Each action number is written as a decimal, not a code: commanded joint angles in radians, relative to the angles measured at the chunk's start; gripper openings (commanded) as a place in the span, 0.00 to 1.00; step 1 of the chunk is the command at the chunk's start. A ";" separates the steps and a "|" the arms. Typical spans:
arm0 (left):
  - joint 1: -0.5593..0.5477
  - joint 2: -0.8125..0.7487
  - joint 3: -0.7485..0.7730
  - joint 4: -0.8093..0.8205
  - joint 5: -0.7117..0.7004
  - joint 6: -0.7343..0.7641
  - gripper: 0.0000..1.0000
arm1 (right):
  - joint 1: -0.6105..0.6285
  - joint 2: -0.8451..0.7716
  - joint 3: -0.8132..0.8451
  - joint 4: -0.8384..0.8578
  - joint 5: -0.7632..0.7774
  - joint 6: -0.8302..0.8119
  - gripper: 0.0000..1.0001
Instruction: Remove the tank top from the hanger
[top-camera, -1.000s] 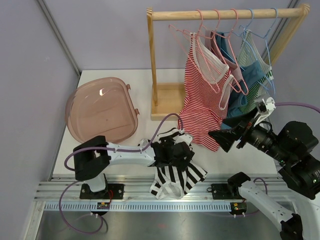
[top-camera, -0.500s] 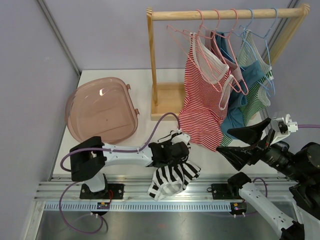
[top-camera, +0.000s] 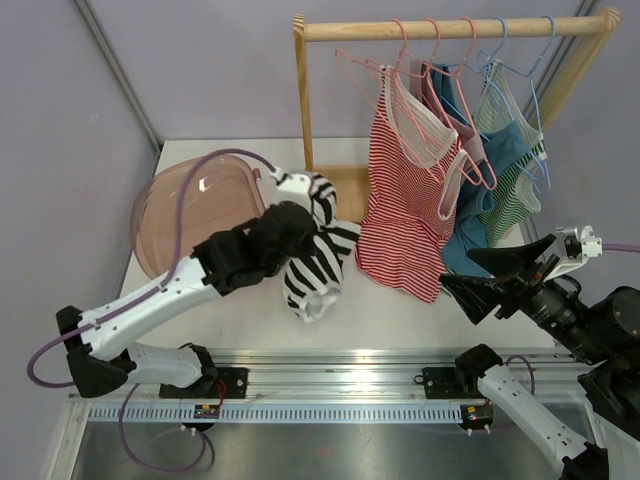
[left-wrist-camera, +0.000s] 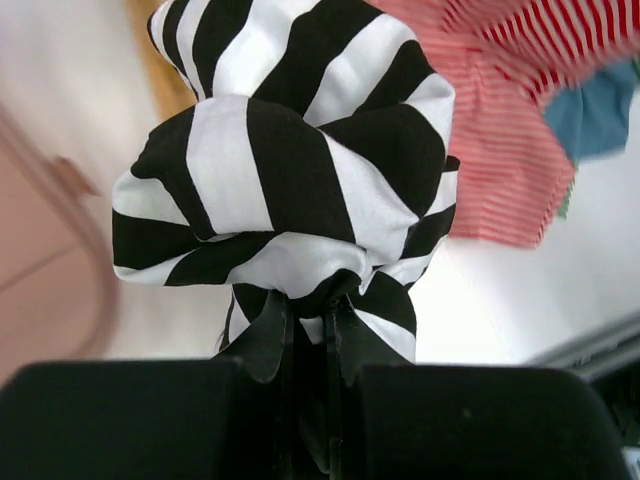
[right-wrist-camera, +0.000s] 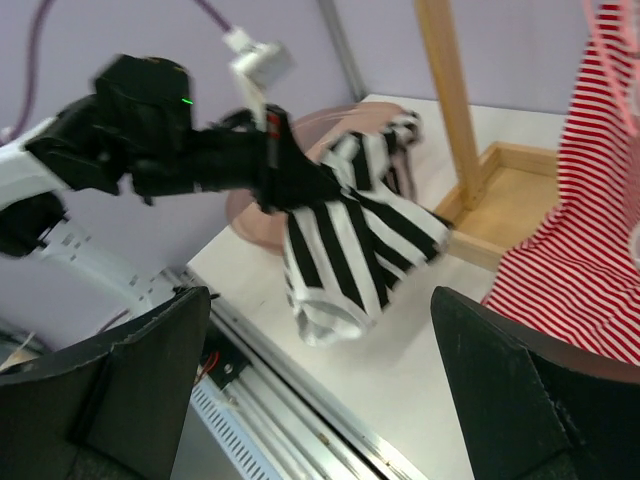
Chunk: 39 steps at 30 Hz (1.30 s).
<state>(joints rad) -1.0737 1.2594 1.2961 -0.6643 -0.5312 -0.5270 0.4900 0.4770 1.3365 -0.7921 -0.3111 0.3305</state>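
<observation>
- The left hand now rides high over the left half of the counter, its fingers closed tight on a bunched fold of the black-and-white striped tank top. A second ago it sat low at the counter's near edge, fingers spread over the same garment lying in a heap.
- The left wrist view shows the two fingers pinched together with cloth wadded just above them. The overhead view shows the rest of the top dangling clear of the counter.
- The top hangs just beside the right rim of the pink basin, near the foot of the wooden rack. It is on no hanger. A bare pink hanger sits at the left end of the rail.
- The right hand is spread wide and holds nothing. It has drawn back a little from the hem of the red-striped top toward the counter's near right corner.
- The removal itself looks finished. The lift reads as a carry, probably to set the top in or beside the basin, though the destination is only a guess.
- The grip takes in only a small wad of fabric, so a fast swing could let the loose end drag or slip free.
</observation>
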 joint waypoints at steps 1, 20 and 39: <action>0.124 -0.080 0.118 -0.090 -0.064 0.073 0.00 | 0.005 0.025 0.004 -0.012 0.203 0.031 1.00; 1.049 0.169 0.306 -0.176 0.428 0.164 0.66 | 0.004 0.198 0.052 -0.042 0.423 0.016 0.99; 0.543 -0.277 -0.062 -0.066 0.386 0.137 0.99 | 0.002 0.561 0.426 -0.113 0.773 -0.221 0.91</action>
<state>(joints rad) -0.4446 1.0897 1.3014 -0.7967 -0.1059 -0.3691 0.4908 1.0119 1.6978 -0.9192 0.3584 0.1867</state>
